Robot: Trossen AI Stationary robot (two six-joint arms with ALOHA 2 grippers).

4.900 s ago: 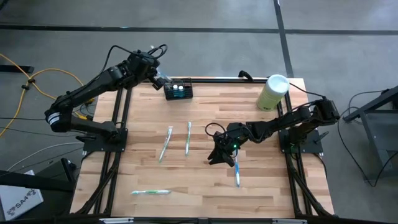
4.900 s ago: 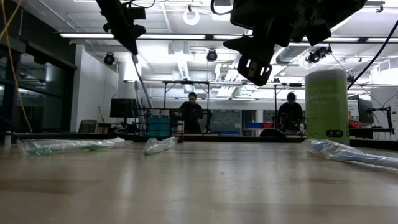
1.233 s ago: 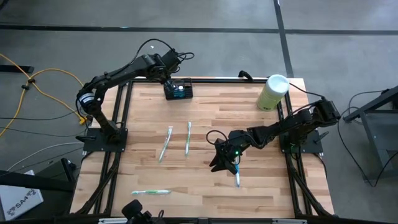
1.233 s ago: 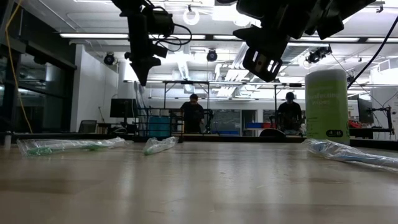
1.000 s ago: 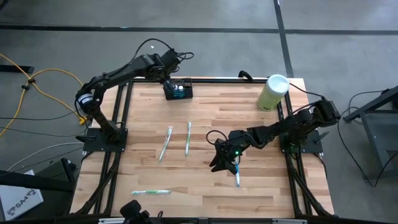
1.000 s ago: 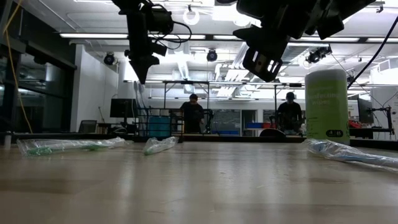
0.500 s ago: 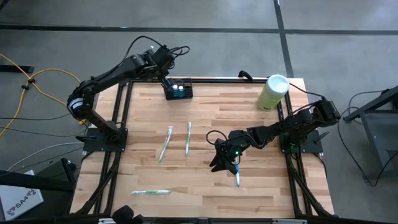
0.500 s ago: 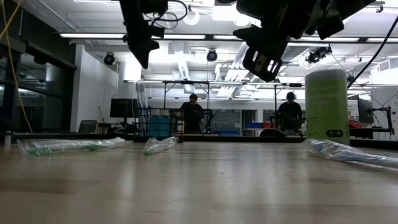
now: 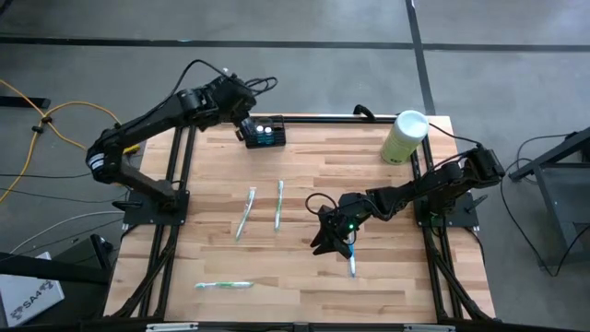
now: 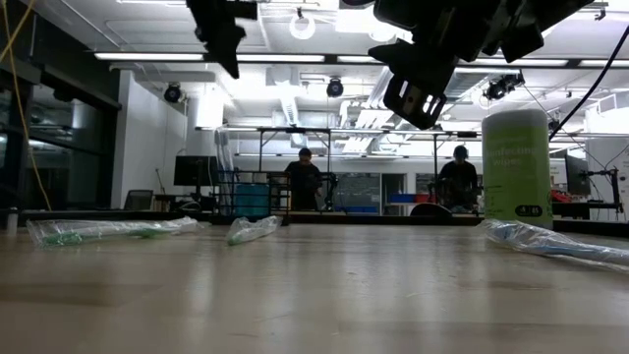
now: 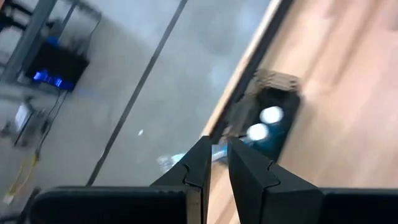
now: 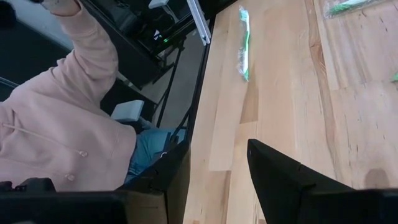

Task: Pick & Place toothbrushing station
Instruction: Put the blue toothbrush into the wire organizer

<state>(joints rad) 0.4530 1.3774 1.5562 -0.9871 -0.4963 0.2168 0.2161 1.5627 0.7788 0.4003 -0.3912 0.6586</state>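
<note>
The left gripper, fingers almost together and holding nothing, partly hid a blurred wrapped thing; the toothbrushing station lay just beyond.

I see a black toothbrushing station with two white dots, a pale green cylinder with white lid, green-striped toothbrushes on the light striped-wood table.

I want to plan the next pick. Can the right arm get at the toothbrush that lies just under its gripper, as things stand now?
Probably yes: the right gripper hovers open right above the blue toothbrush, and nothing lies between them.
</note>
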